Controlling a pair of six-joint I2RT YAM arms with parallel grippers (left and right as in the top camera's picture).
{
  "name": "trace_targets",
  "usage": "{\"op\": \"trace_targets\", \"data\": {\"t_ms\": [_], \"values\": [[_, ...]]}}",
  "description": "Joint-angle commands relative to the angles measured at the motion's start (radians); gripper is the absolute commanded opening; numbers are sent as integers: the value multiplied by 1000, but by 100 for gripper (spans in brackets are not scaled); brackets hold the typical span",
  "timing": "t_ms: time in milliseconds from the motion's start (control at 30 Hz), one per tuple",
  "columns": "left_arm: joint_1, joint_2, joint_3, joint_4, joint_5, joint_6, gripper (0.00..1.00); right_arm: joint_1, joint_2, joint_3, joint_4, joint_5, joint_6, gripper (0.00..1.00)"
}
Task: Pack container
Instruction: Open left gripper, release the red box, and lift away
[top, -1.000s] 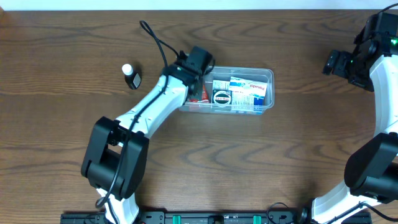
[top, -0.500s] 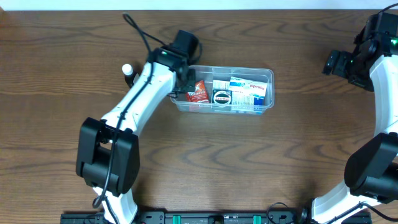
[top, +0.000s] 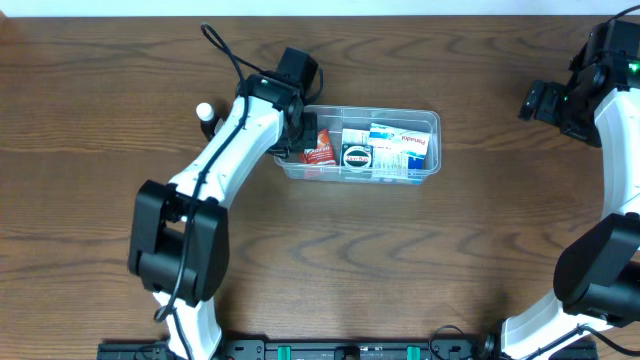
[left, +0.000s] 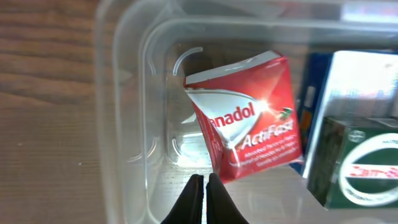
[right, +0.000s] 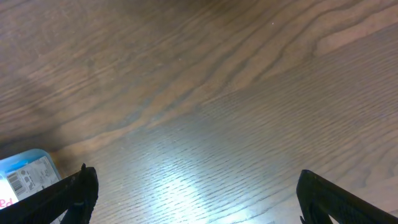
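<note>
The clear plastic container (top: 432, 122) sits on the brown table, holding a red Panadol box (top: 319, 149), a dark green box (top: 357, 155) and blue-white packets (top: 402, 147). My left gripper (top: 291, 150) is shut and empty at the container's left end. In the left wrist view its closed fingertips (left: 203, 186) hover over the container's bare floor (left: 155, 112), just below the tilted red Panadol box (left: 249, 118), beside the green box (left: 357, 165). My right gripper (right: 193, 186) is open and empty above bare table at the far right (top: 545, 100).
A small bottle with a white cap (top: 206, 115) stands on the table left of the container, partly behind my left arm. A corner of a blue-white packet (right: 22, 174) shows at the left edge of the right wrist view.
My left gripper barely moved and stayed at the container's left end. The red Panadol box now lies free in the container. The right arm has not moved.
</note>
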Motion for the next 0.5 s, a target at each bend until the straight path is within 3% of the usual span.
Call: {"op": "trace_targets", "data": {"t_ms": [0,467], "values": [[-3,51,22,-6,6,20,6,-3,-11,12,-1,7,-14,99],[-18,93,22,39,3,19,6,-3,-11,12,-1,7,-14,99]]}}
